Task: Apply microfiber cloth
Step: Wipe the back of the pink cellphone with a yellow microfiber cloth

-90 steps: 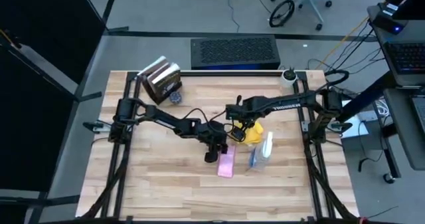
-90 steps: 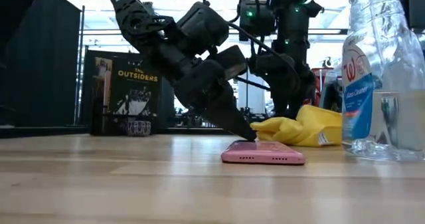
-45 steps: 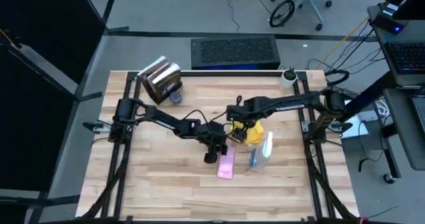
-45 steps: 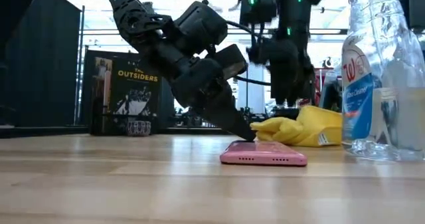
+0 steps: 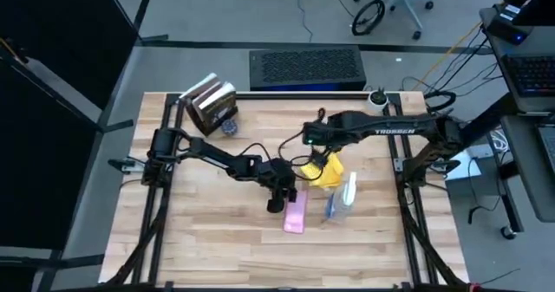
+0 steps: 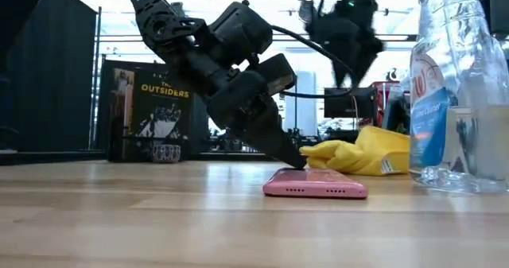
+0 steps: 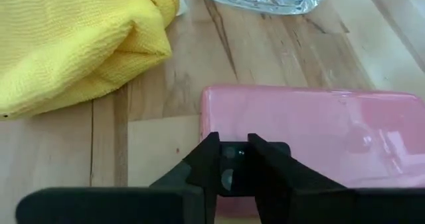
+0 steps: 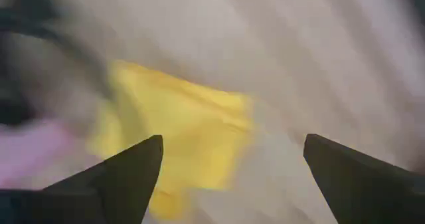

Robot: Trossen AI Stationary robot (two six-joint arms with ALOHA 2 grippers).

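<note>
The crumpled bright yellow microfiber cloth lies unheld mid-desk, beside the pink smartphone. The right gripper hovers above, fingers spread; the left gripper pins the phone, fingers nearly together. Wiping remains.

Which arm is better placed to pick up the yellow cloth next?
The right. Its gripper hangs open just above the microfiber cloth, fingers spread. The left gripper is down on the end of the pink phone, apparently steadying it, so it looks occupied.
</note>
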